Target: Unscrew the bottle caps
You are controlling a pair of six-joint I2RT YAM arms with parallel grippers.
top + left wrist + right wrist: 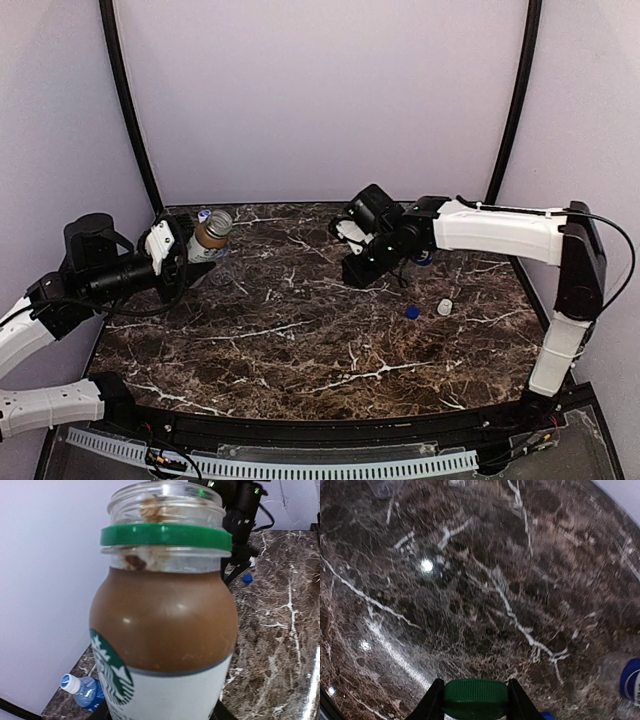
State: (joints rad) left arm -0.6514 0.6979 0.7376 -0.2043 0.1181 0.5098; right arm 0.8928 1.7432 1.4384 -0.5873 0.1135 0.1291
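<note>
My left gripper (188,250) is shut on the short bottle with brown contents (212,236) and holds it tilted above the table's far left. In the left wrist view this bottle (165,625) fills the frame. Its mouth is open and only a green ring (165,535) stays on the neck. My right gripper (475,705) is shut on the green cap (475,696) and holds it above the marble, near the table's middle back (358,268). A blue cap (412,312) and a white cap (444,307) lie loose on the table at the right.
A blue-labelled bottle (86,692) with its cap on stands at the far left by the back wall, below the held bottle. Something blue (631,677) lies at the right edge of the right wrist view. The dark marble table (300,350) has walls at the back and sides.
</note>
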